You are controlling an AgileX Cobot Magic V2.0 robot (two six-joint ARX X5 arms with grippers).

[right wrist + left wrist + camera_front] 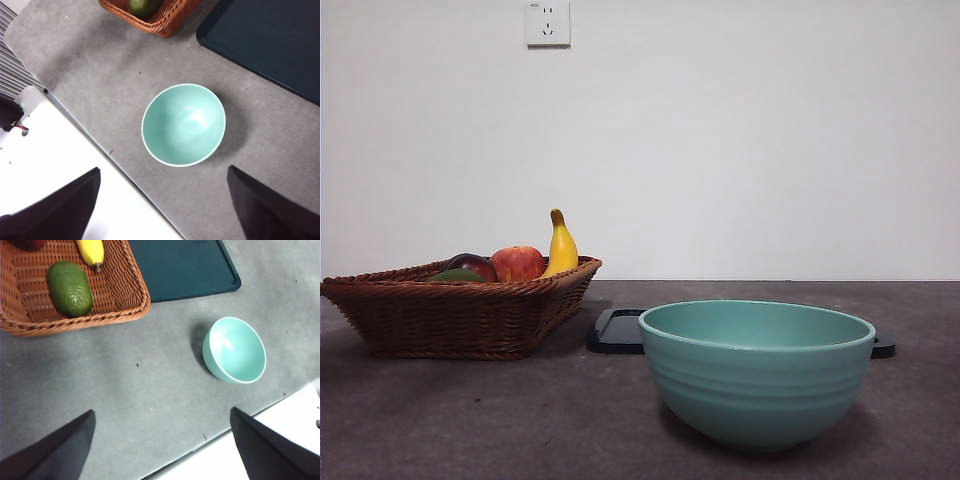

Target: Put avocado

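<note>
The dark-green avocado point(70, 288) lies in the brown wicker basket point(131, 286), beside a banana point(91, 252). In the front view only its top point(457, 275) shows above the basket rim point(470, 315). In the right wrist view a part of it point(144, 7) shows in the basket point(165, 20). The empty teal bowl point(756, 370) stands near on the grey table; it also shows in the left wrist view point(235, 350) and the right wrist view point(183, 124). My left gripper point(160, 445) is open, high above the table. My right gripper point(162, 205) is open, high above the bowl's side.
A dark tray point(620, 330) lies behind the bowl, next to the basket point(185, 267) point(265, 45). In the basket are also a red apple point(517, 263), a dark red-purple fruit point(475, 264) and the banana point(560, 245). The table's near edge point(80, 125) borders a white surface.
</note>
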